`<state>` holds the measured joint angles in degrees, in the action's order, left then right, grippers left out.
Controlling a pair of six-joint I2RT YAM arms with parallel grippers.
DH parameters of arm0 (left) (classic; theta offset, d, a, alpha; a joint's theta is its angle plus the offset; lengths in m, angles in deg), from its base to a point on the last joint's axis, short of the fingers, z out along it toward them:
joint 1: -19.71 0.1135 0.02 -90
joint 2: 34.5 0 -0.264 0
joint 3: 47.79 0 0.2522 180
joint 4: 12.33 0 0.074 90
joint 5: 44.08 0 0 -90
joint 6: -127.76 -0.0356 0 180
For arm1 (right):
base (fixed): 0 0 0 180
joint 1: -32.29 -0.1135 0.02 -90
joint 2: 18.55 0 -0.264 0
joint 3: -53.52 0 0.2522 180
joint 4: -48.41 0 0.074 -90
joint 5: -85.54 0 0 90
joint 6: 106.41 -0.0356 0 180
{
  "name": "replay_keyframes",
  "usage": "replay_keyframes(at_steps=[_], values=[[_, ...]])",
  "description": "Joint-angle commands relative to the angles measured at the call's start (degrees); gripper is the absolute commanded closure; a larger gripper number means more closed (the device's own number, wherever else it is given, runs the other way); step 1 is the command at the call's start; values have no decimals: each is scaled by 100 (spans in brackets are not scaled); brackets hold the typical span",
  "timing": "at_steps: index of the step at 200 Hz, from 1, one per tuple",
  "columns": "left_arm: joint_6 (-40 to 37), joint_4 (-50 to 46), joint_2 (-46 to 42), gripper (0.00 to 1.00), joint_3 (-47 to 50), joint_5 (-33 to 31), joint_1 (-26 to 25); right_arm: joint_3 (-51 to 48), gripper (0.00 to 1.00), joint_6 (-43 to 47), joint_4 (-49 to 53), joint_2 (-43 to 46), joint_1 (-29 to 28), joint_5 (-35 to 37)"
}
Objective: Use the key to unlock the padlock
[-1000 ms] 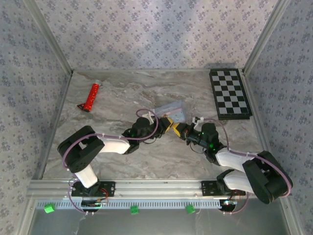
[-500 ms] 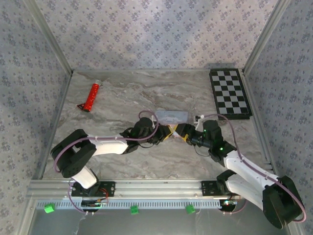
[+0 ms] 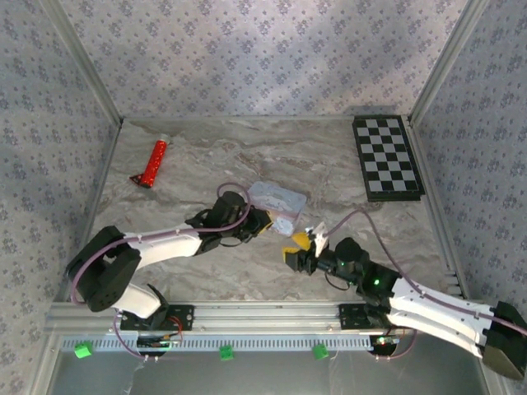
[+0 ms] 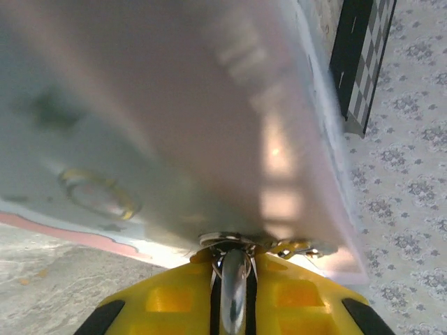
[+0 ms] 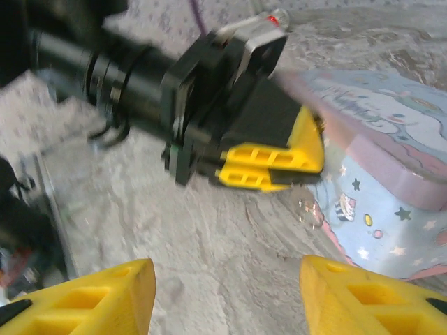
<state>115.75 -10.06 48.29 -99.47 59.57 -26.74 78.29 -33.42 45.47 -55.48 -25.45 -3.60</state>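
My left gripper (image 3: 262, 220) sits against the near edge of the pastel cartoon tin (image 3: 280, 200). In the left wrist view its yellow jaws are shut on a small rounded piece of dark shiny metal, seemingly the padlock (image 4: 235, 286) seen edge-on, right under the tin (image 4: 174, 105). A small brass-coloured bit (image 4: 299, 246) hangs beside it; I cannot tell if it is the key. My right gripper (image 3: 296, 249) stands open and empty nearer the front. Its view shows its fingers (image 5: 91, 296) wide apart, with the left gripper (image 5: 272, 159) and a blurred glinting thing (image 5: 307, 209) ahead.
A red tube (image 3: 153, 162) lies at the back left of the marble table (image 3: 206, 271). A checkerboard (image 3: 387, 156) lies at the back right. Patterned walls close off three sides, with a metal rail along the front.
My right gripper has pulled back from the left gripper toward the front edge and now stands open. The left gripper and the tin have shifted slightly left.
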Motion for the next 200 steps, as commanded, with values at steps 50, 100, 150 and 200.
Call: replay_keyframes(at_steps=[50,100,150,200], values=[[-230,-215,-587,100,117,193,143,438,44,2209,-1229,-1432,-915,1573],[-223,-255,-719,100,170,291,139,716,46,2523,-2036,-2606,-1047,1972],[-136,-175,-906,100,335,304,116,846,49,2554,-2488,-3366,-1003,2337],[-109,-232,-1042,100,399,279,79,1036,54,2572,-2724,-4030,-1012,2526]])
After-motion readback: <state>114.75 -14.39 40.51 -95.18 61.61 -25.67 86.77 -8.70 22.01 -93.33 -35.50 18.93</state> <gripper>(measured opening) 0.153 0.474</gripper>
